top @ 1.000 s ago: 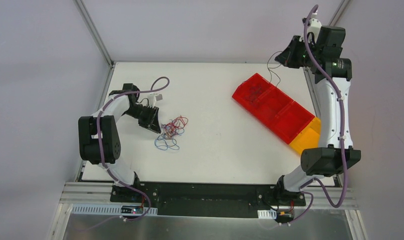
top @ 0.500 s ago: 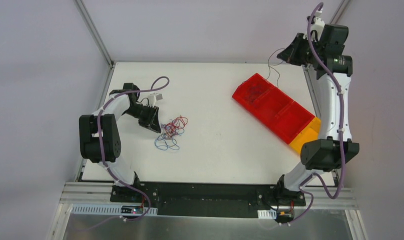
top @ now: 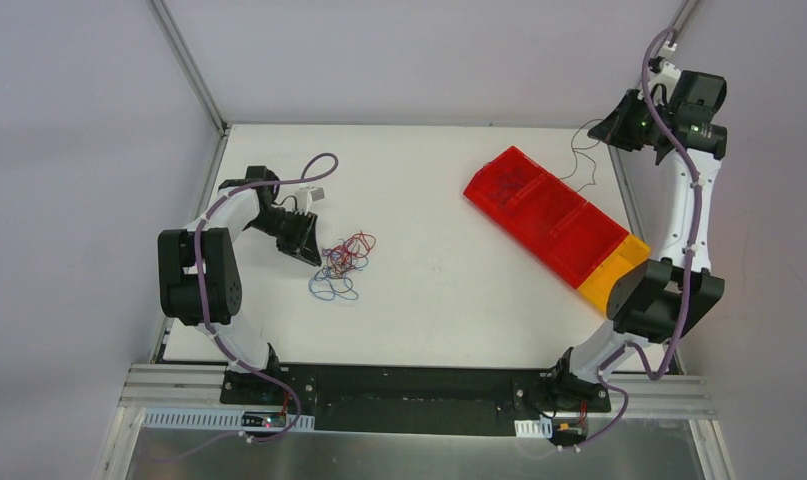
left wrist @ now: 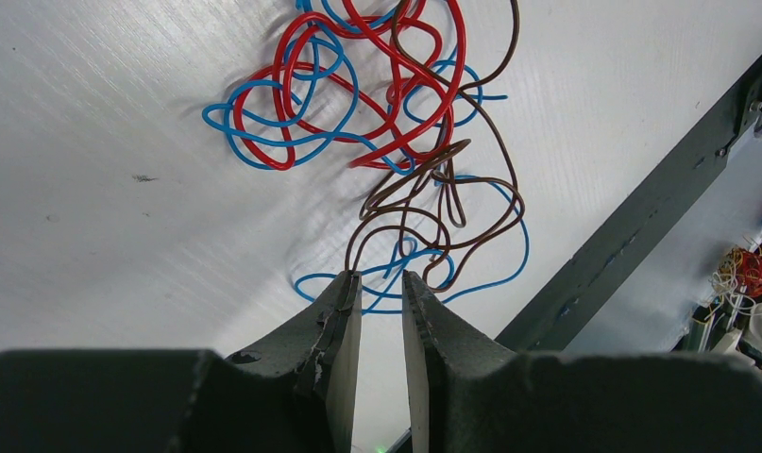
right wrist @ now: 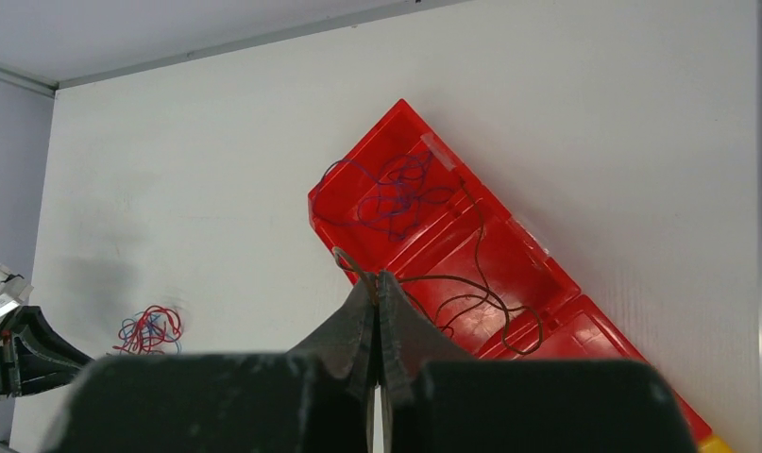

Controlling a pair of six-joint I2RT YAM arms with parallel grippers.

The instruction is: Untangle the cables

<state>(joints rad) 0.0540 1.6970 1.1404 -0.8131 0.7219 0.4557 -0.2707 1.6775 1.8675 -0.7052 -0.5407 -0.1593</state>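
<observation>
1. Sitting on the white table [top: 439, 310], right side: red bin row [top: 549, 215] w/ yellow bin [top: 611, 280] at its near end.
2. Red/blue/brown cables [top: 341, 262] tangled left of centre on the table. Left gripper [left wrist: 381, 288] is just beside them, jaws slightly apart, nothing btwn.
3. Right gripper [right wrist: 377, 283] is up at the far-right corner, tips pressed together, pinching a brown wire [right wrist: 452, 276] that hangs loose.
4. Blue strands [right wrist: 396, 193] lie in the far-end red compartment.

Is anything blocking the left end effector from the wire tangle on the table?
Nothing visible. The left end effector sits at the edge of the tangle, fingers slightly apart, with brown and blue loops at its tips. The right end effector, shut on a brown wire, is far off.
</observation>
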